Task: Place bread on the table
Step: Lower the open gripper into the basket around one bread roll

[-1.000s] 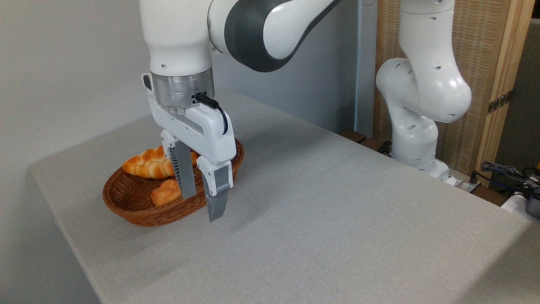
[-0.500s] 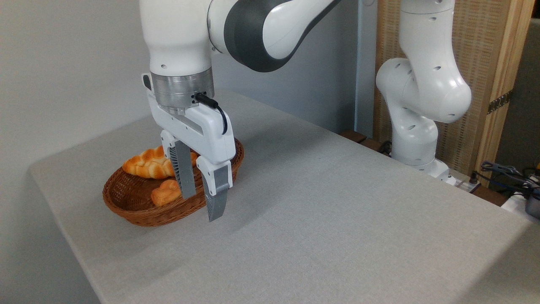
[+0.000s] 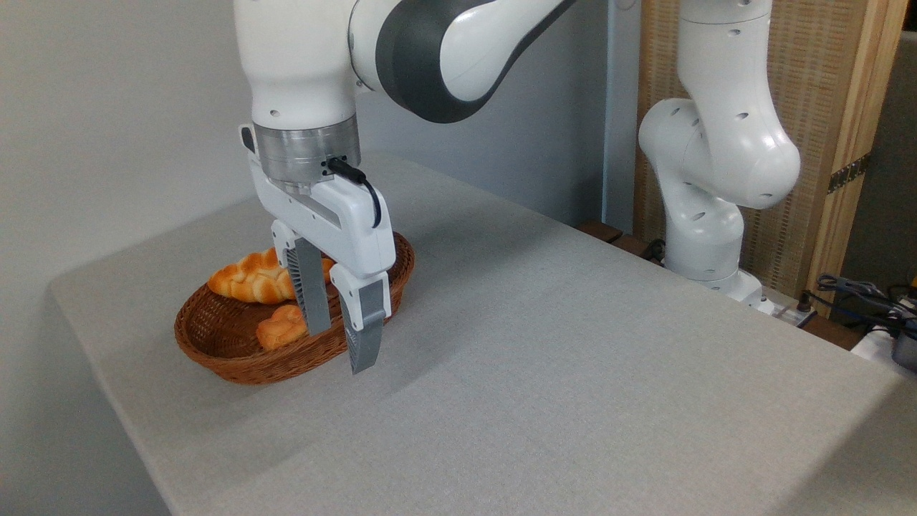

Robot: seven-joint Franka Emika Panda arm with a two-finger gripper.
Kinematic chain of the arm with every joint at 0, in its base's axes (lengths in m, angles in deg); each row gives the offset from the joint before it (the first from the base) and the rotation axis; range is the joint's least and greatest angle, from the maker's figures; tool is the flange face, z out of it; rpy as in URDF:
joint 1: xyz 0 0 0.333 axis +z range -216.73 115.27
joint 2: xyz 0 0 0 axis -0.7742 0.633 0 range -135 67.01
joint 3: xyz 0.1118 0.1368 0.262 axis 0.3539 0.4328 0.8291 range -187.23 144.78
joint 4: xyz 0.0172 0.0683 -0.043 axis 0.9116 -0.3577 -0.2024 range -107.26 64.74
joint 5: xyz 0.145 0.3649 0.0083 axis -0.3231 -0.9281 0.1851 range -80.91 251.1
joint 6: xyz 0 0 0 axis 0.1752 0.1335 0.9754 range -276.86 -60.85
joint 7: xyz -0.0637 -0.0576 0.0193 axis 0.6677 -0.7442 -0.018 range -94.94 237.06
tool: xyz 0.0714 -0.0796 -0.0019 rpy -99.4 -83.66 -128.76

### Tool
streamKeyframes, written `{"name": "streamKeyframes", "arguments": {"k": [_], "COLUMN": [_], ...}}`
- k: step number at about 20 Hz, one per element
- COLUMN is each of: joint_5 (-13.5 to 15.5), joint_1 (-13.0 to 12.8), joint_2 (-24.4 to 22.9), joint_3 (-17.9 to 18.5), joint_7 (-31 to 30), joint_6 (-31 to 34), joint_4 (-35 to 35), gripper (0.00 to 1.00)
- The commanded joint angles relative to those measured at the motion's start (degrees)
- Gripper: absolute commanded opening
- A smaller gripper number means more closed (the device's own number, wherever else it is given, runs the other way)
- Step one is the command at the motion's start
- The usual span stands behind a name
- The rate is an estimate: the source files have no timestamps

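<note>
The table (image 3: 559, 373), covered in plain light-grey cloth, stretches out below and to the right of the gripper, and no writing or label can be read on it or on anything else in view. The white arm (image 3: 401, 50) comes down from above and ends in the gripper (image 3: 338, 347), which points straight down with its grey fingers (image 3: 362, 337) spread apart and nothing between them. It hangs over the near right part of the brown wicker basket (image 3: 236, 358), and whether a fingertip touches the rim cannot be told. Behind and to the left of the gripper, inside the basket, lies the braided loaf (image 3: 251, 276). The bread (image 3: 281, 326), small and orange-golden, sits in the basket just left of the rear finger, partly hidden by it and not grasped.
</note>
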Motion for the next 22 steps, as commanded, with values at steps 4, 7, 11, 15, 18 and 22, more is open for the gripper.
{"name": "streamKeyframes", "arguments": {"k": [4,7,11,15,18,22], "joint_5": [-0.87,-1.39,-1.31,-1.13,-1.22,-1.31], "joint_1": [-0.77,-0.94,-1.03,-1.12,-1.12,-1.12], "joint_2": [1.07,2.22,2.39,2.57,3.80,5.64], "joint_3": [-2.82,-6.51,-9.24,-11.78,-13.10,-14.25], "joint_7": [-4.97,-3.74,1.17,9.17,12.60,14.19], "joint_6": [-0.07,-2.25,-2.79,-2.88,-3.14,-4.71], "joint_4": [0.23,0.15,0.15,0.15,0.15,0.15], "gripper": [1.00,1.00,1.00,1.00,1.00,1.00]}}
